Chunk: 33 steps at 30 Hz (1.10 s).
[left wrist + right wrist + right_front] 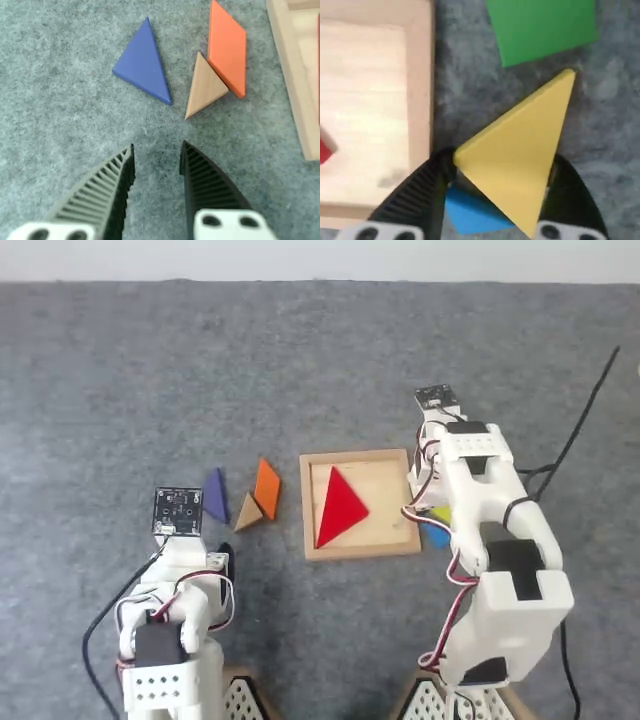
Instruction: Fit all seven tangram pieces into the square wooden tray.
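I saw the right jaws clamped on the yellow triangle (520, 150) just beside the wooden tray (420, 75), while the left jaws hung open near the blue triangle (142, 62).

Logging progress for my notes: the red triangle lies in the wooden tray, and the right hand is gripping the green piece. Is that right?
Not quite. The red triangle does lie in the wooden tray, but the right hand is gripping the yellow triangle, not the green piece, which lies free beside it. The right wrist view shows this.
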### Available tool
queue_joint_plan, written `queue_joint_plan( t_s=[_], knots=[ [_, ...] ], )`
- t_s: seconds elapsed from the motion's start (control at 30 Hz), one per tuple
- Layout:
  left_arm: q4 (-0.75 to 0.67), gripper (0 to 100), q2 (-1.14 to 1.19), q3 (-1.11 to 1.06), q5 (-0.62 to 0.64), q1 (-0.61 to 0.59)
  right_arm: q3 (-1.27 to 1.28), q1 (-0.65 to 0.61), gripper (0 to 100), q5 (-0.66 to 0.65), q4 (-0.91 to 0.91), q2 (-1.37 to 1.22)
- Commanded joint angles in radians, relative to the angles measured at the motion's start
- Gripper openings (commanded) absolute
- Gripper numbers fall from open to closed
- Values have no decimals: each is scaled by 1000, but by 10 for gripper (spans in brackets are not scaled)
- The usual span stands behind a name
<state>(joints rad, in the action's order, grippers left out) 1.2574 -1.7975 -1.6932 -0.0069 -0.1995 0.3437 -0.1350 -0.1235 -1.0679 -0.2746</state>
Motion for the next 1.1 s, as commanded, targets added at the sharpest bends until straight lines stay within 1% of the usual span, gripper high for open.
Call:
queue_joint_plan(
  t_s=[0.0,0.07,0.27,0.43,0.5,0.57,0.67,0.73,0.8,0.9,1.07],
  knots=[
    [3,151,-18,8,8,-2,-17,-7,87,-15,-13,42],
    [3,151,-18,8,8,-2,-11,-4,80,-46,-16,116],
    [3,151,-18,8,8,-2,-15,-18,142,-87,-107,328],
    [3,151,-18,8,8,-2,-9,-10,147,-77,-130,371],
    [3,151,-18,8,8,-2,-9,-12,148,-26,-88,366],
    [3,151,-18,8,8,-2,-12,-28,158,48,-7,344],
    [3,151,-18,8,8,-2,-17,-67,228,169,111,288],
    [3,151,-18,8,8,-2,-17,-97,286,247,153,236],
    [3,151,-18,8,8,-2,-18,-114,336,298,186,174],
    [3,151,-18,8,8,-2,-54,-117,374,327,231,77],
    [3,151,-18,8,8,-2,-187,-111,374,328,170,-87]
  ],
)
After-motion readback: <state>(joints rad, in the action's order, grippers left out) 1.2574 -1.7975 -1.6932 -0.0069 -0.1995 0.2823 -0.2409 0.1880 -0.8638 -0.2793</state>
